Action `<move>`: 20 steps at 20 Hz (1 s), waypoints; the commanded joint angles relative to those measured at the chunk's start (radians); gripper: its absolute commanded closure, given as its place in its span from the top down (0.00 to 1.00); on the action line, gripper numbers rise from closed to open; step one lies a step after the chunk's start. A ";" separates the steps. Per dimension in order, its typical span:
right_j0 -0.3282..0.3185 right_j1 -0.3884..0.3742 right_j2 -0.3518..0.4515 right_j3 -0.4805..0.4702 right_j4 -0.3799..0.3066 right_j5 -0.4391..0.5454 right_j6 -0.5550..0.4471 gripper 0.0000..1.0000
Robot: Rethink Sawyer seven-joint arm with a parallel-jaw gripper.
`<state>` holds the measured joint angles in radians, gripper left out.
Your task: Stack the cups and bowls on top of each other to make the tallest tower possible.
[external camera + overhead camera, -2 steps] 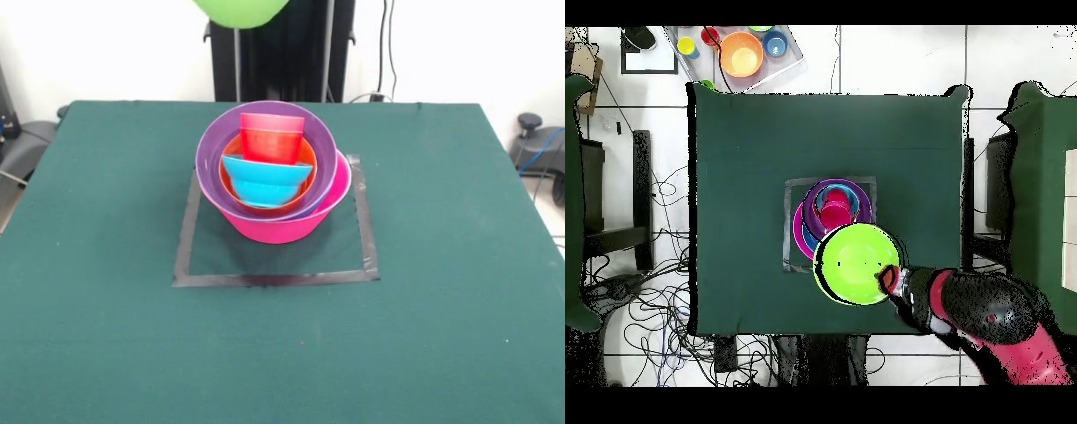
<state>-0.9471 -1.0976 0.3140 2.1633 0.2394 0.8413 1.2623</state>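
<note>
Lime-green and glossy, a large round bowl (855,262) hangs at the claw (889,281) — held by its rim at about four o'clock overhead, the claw clamped shut on it. Just beyond, the tower (274,181) sits on the green felt bench (106,336) inside a grey tape square (275,279): pink bowl (282,226), purple bowl (212,141), orange, ribbed blue bowl (265,179), smooth red cup (272,137).
</note>
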 commanded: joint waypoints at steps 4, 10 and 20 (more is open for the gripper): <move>0.071 0.192 0.039 -0.189 -0.099 0.039 0.079 0.00; 0.097 0.234 0.021 -0.194 -0.099 -0.036 0.099 0.00; 0.106 0.209 0.006 -0.103 -0.080 -0.130 0.103 0.00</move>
<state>-0.8830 -0.8932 0.3156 2.0173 0.2064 0.8160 1.2623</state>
